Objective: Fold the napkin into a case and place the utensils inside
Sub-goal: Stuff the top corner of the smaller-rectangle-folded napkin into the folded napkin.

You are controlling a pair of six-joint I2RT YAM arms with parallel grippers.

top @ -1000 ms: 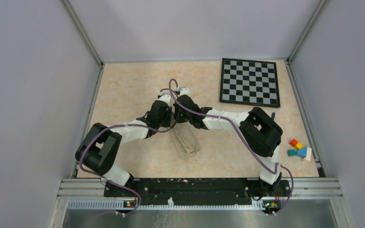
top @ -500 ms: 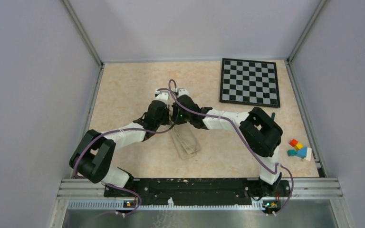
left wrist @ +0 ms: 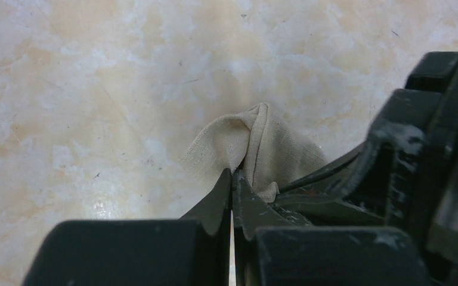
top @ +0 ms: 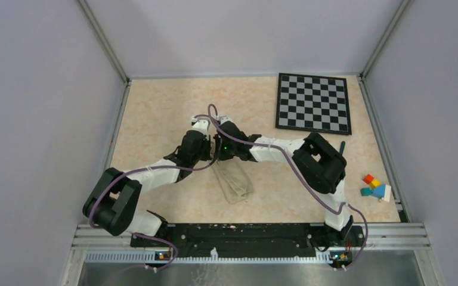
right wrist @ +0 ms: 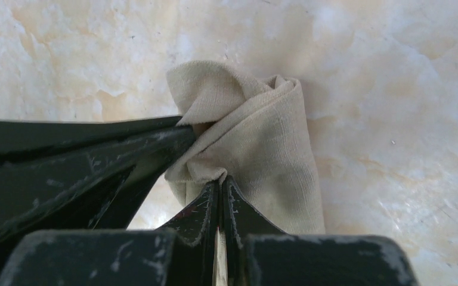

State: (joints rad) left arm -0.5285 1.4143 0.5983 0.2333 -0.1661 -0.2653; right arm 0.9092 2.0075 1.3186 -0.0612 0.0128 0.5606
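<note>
**A:** How far along was the job at that moment?

**B:** Partway through the folding, I'd judge. The napkin (top: 234, 182) lay near the middle of the worktop (top: 155, 113) as a narrow strip. It ran from where the two arms met down toward the near edge, so some folds looked done. I couldn't call it a finished case.

**A:** And the jaws?

**B:** Both sets were closed on the cloth's far end, side by side and nearly touching. In the left wrist view the left jaws pinched a small raised peak of it. In the right wrist view the right jaws nipped a thicker, rolled bunch.

**A:** The utensils?

**B:** I couldn't make them out anywhere, and I couldn't tell whether anything lay under the cloth. By my reckoning, putting them in was left to do.

**A:** How did the cloth look?

**B:** It was soft and beige, almost the worktop's colour. It was layered and creased where it was gripped and flatter farther down. The checkered board (top: 313, 102) and the coloured blocks (top: 374, 186) sat well apart from it, off to the right.
</note>
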